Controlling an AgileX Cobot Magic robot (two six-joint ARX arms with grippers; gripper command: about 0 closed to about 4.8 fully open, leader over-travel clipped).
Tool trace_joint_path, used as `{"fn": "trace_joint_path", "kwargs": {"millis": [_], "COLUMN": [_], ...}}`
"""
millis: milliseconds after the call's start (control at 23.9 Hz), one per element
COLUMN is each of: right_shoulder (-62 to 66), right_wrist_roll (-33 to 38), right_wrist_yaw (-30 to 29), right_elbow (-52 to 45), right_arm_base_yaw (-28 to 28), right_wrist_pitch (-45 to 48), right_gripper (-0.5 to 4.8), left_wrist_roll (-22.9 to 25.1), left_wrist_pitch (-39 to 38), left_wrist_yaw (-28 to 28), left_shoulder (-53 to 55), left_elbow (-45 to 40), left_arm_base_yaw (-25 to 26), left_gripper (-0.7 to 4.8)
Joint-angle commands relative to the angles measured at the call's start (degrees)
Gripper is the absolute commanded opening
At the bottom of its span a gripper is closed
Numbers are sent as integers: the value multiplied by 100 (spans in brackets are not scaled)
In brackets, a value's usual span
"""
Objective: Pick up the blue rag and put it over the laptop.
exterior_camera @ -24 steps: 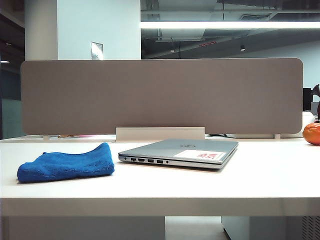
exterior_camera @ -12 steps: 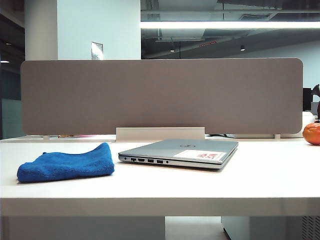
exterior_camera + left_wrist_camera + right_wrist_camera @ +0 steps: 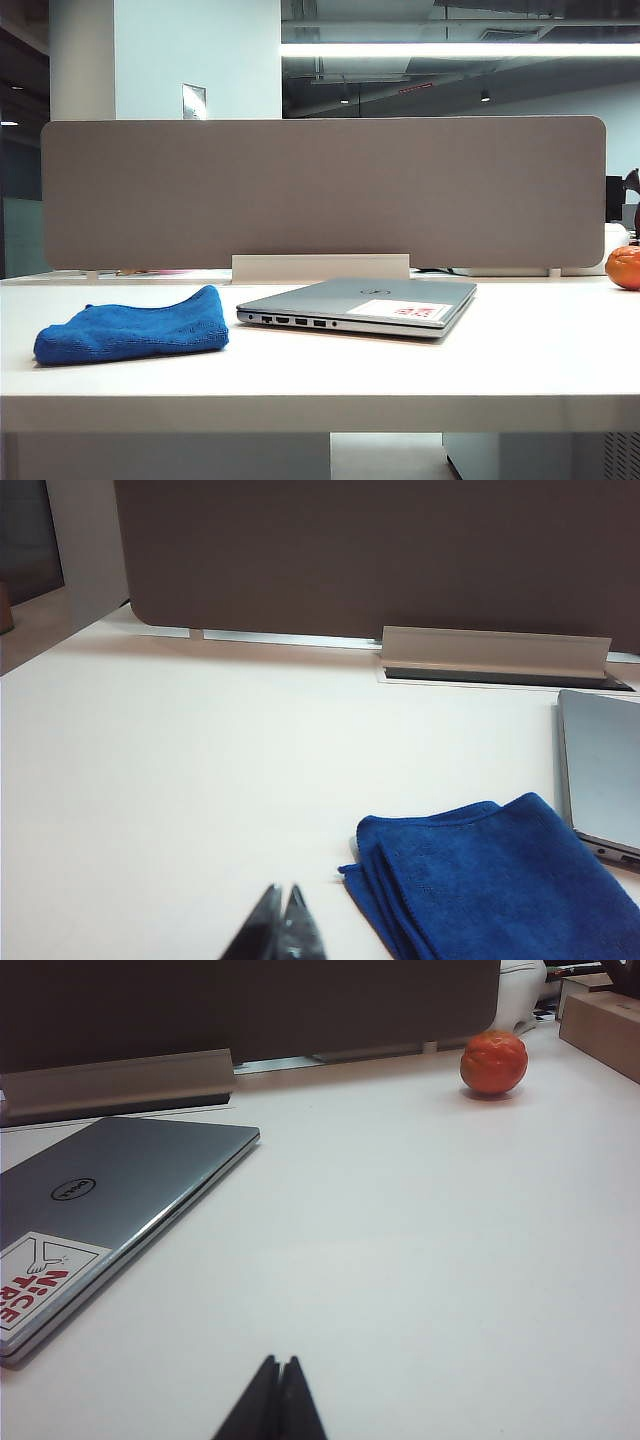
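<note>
The blue rag [image 3: 133,328] lies folded on the white table at the left, close beside the closed silver laptop [image 3: 360,305]. A white sticker with red marks [image 3: 402,310] is on the laptop lid. In the left wrist view the rag [image 3: 500,880] fills the near corner, with the laptop edge [image 3: 600,770] past it. My left gripper [image 3: 283,892] is shut and empty, above the bare table a short way from the rag's corner. My right gripper [image 3: 279,1362] is shut and empty too, over the table beside the laptop [image 3: 110,1200]. Neither arm shows in the exterior view.
A grey divider panel [image 3: 320,190] runs along the table's back, with a pale cable tray [image 3: 320,267] at its foot. An orange ball [image 3: 493,1062] rests near the back right. A cardboard box [image 3: 600,1020] sits beyond it.
</note>
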Motion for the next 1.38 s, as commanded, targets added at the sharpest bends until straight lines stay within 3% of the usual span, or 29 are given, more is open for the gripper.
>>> {"fn": "trace_joint_path", "kwargs": {"millis": [42,251,544,754,1005,1172,1382], "right_shoulder": [-13,-13,-13,-13,-13,-13,-13], "right_wrist_roll": [-17,153,201,291,728,1104,1224], "right_wrist_yaw": [-11,-190,-1394,-2623,-3235,-4120,-4583], "right_elbow": [-31,-28,-28,-28,-28,-28,-28], "right_arm_base_yaw": [-4,-4,-4,-4,-2,-2,0], "right_wrist_pitch": [61,61,61,57,57,61,66], "right_gripper": [0,-1,-1,-1,0,0,0], "left_wrist_roll": [4,7,7,7,7,7,7], "left_wrist_pitch": [39,37,35,35,33,35,39], "left_wrist_yaw": [28,28,26,26,28,26,7], "left_shoulder": [7,7,7,7,7,7,7], "left_elbow": [17,17,17,17,17,17,17], "left_arm_base_yaw": [-11,-11,-11,-11,-11,-11,-11], "left_gripper": [-5,-6,-6,-5,-6,-5,-6]}}
